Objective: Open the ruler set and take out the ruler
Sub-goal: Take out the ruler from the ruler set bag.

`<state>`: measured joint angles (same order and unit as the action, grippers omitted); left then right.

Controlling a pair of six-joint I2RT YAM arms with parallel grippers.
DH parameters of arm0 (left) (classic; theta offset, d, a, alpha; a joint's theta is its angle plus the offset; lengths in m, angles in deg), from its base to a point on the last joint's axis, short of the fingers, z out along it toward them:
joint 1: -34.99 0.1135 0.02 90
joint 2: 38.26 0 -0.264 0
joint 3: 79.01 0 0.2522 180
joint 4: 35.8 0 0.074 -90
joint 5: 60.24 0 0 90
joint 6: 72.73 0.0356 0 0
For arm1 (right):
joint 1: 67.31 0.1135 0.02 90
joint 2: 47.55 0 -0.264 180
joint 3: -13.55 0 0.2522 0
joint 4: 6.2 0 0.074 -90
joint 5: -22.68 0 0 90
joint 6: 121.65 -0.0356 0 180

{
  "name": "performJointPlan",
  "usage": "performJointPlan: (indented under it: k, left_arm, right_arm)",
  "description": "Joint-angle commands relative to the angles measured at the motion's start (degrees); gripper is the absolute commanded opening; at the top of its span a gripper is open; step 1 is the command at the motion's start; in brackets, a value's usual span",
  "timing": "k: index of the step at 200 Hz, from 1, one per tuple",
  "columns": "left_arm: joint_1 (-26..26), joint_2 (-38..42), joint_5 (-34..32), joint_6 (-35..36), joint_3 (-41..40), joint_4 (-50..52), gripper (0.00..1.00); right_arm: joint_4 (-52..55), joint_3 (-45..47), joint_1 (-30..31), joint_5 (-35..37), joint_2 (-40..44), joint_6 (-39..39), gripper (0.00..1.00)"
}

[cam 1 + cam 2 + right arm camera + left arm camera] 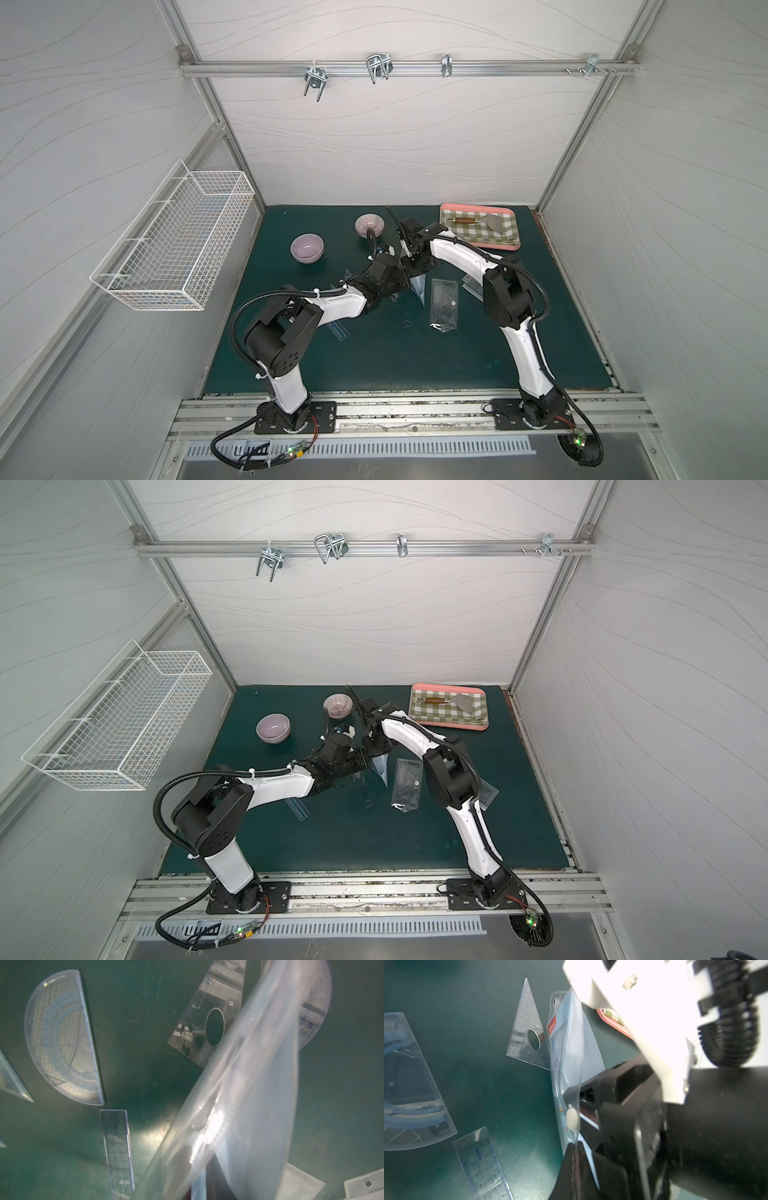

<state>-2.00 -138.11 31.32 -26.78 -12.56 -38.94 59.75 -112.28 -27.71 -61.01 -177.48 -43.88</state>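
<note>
Pretty clearly a robotics lab test cell, not a home: aluminium frame (415, 68) and white wall panels (395, 145) boxing in a green-matted counter (374, 357), left arm (332, 305) and right arm (523, 357) bolted to a front rail (415, 409), plus a wire basket (174, 245) and hooks (378, 66).

Pale grey-white walls (395, 137) around a dark green mat (374, 357).
Faint wavy lines cross the walls, which sit between aluminium posts (218, 124); a rail (498, 67) across the upper frame carries metal hooks (378, 66); a white wire basket (178, 241) hangs at left; the mat fills the lower centre, evenly lit.
</note>
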Motion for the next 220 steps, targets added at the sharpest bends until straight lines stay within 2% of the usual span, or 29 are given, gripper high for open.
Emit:
performJointPlan:
  k: [1,104,220]
  left_arm:
    - [-0.4,1.4,-1.0,0.9,2.5,-1.6,0.0]
    - [-0.6,0.7,-1.3,1.1,3.5,-1.0,0.0]
    - [-0.6,-1.7,-3.4,-0.7,9.2,3.9,0.0]
  right_arm:
    - [-0.9,1.4,-0.9,-1.7,0.2,-0.4,0.1]
    - [-1.7,1.7,-1.9,-1.8,0.2,-1.0,0.0]
    - [-0.8,3.3,-1.0,1.1,14.8,-0.6,0.0]
